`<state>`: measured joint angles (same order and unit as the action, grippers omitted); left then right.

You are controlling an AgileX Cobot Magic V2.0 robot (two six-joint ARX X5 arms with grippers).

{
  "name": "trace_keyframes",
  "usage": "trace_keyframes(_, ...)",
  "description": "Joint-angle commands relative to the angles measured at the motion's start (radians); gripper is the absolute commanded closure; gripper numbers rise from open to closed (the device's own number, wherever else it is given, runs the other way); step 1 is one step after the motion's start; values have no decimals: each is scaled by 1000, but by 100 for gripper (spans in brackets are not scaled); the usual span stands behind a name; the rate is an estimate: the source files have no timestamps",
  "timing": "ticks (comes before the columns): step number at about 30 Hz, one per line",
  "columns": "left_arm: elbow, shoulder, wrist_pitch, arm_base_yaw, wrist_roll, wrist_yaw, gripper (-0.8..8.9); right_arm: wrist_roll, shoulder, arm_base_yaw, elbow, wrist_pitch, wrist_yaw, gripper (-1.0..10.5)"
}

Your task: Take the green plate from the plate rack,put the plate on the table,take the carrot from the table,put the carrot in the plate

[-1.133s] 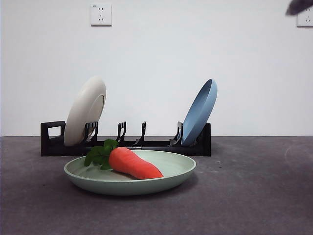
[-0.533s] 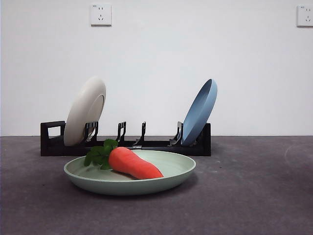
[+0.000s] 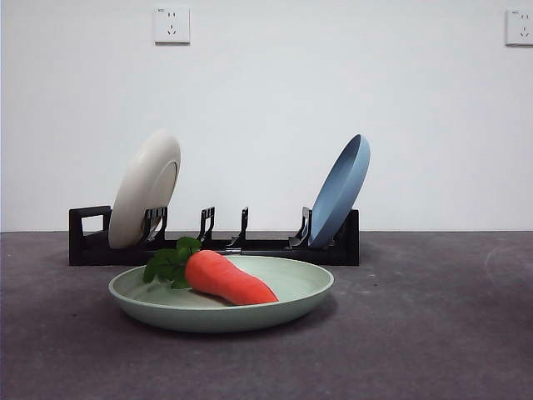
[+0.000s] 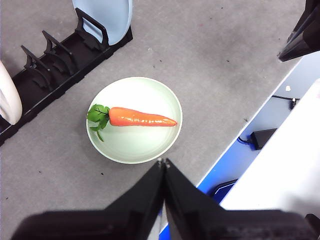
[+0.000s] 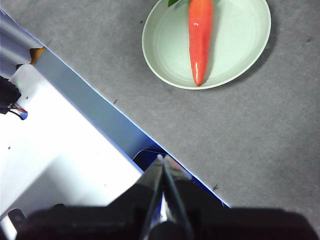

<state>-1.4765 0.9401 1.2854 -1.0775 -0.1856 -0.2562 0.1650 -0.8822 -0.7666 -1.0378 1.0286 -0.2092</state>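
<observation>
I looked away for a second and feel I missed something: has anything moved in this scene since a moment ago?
Yes: both claws have closed, and a dark arm tip that showed at the front view's top right corner a second ago has slipped out of sight. Nothing was grabbed or released. The carrot lies in the green plate on the table as before, and the cream plate and blue plate stand unmoved in the plate rack. Both claws are shut and empty.

The left gripper (image 4: pixel 164 161) is matte black: two long flat jaws that widen from slim tips into a broad, dark, blurred base filling the frame between about 5 and 8 o'clock. The right gripper (image 5: pixel 162 158) has the same black, wedge-shaped build, its inner jaw edges catching pale grey highlights. Neither wrist view shows screws, cables or markings on them clearly.
</observation>
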Motion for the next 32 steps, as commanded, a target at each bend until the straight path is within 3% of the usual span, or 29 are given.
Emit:
trace_keyframes(1, 0, -3, -30, -3, 17, -12, 817, -6, 2, -2, 4, -2, 2, 945)
trace_keyframes(3, 0, -10, -92, 13, 57, -39, 817, -6, 2, -2, 4, -2, 2, 945)
trace_keyframes(6, 14, -48, -298, 105, 266, -79, 817, -6, 2, -2, 4, -2, 2, 945)
trace_keyframes(8, 47, -84, -464, 204, 389, 0, 817, -6, 2, -2, 4, -2, 2, 945)
trace_keyframes(10, 101, -127, -616, 327, 453, 144, 817, -6, 2, -2, 4, -2, 2, 945)
trace_keyframes(12, 183, -185, -753, 474, 462, 284, 817, -6, 2, -2, 4, -2, 2, 945)
trace_keyframes(14, 278, -246, -860, 603, 460, 348, 817, -6, 2, -2, 4, -2, 2, 945)
trace_keyframes(20, 639, -454, -1138, 885, 420, 357, 817, -6, 2, -2, 4, -2, 2, 945)
trace_keyframes(26, 957, -658, -1210, 1015, 385, 356, 817, -6, 2, -2, 4, -2, 2, 945)
trace_keyframes(32, 1197, -810, -1210, 1072, 345, 356, 817, -6, 2, -2, 4, -2, 2, 945)
